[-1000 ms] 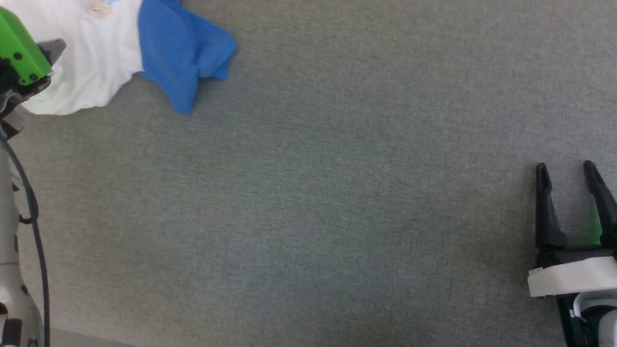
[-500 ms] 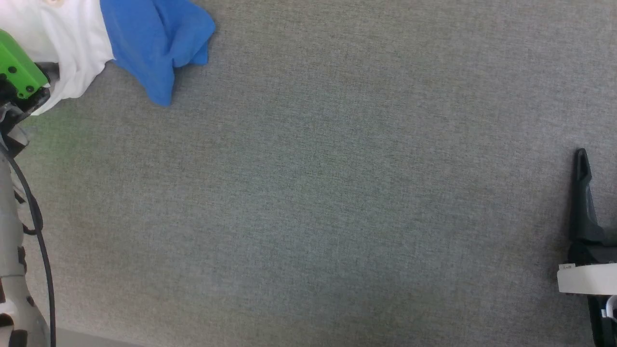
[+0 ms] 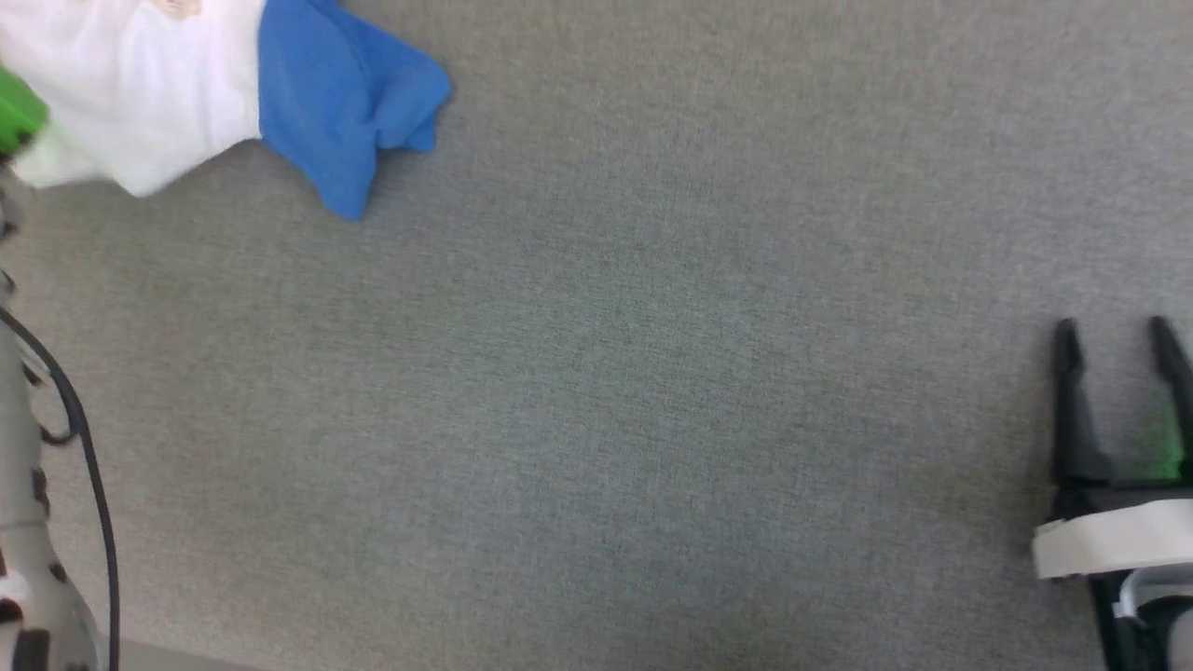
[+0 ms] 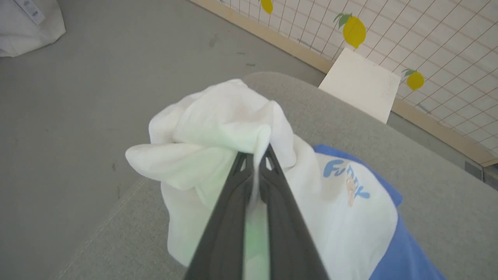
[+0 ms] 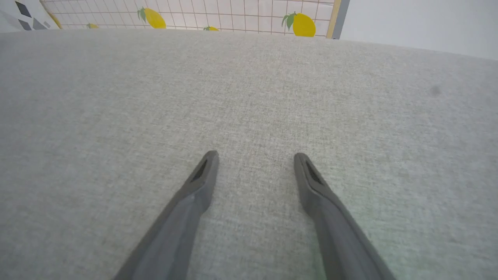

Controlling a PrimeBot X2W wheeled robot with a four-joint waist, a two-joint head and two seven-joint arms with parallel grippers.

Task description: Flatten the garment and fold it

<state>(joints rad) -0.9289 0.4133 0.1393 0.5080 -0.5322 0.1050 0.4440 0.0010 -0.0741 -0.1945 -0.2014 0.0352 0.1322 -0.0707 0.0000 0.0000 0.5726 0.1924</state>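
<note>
ok, l gripper [image 4: 255, 155] clamped on garment [image 4: 218, 116], white part; r gripper [image 5: 255, 155] spread over grey fabric [image 5: 249, 77].

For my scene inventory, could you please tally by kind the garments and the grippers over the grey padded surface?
T-shirt, white with blue sleeves: 1
Grippers: 2 (left gripper, shut on a white fold of the T-shirt; right gripper, open over bare surface)
Total: 3
</note>
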